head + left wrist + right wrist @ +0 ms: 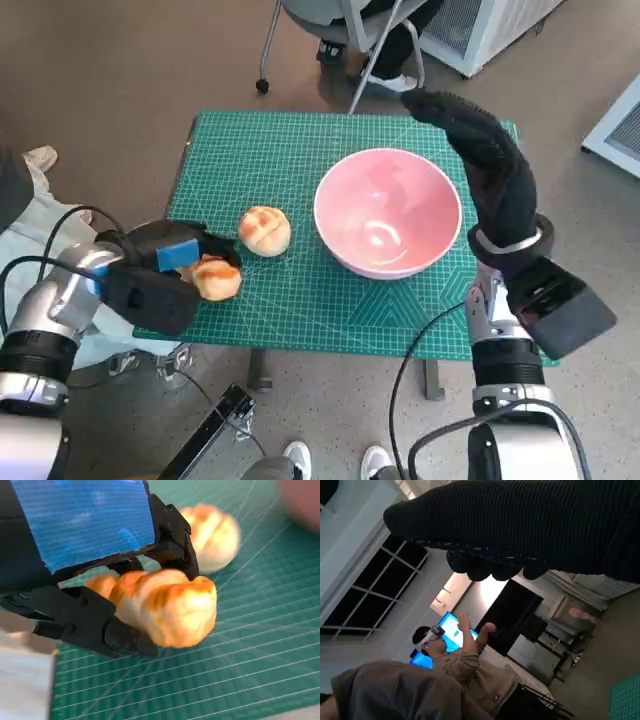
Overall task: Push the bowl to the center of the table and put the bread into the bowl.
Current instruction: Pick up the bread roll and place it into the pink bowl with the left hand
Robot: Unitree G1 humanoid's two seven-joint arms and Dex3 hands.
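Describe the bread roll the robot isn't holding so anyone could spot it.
On the green cutting mat, look just left of the pink bowl. The free bread roll lies there alone, round and golden-topped, while the other roll sits gripped in the left hand.

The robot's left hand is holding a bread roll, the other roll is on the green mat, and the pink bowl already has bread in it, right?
Not quite. The pink bowl has no bread in it yet, as the head view shows. The rest is right: the left robot hand holds one bread roll, and the other roll sits on the green mat.
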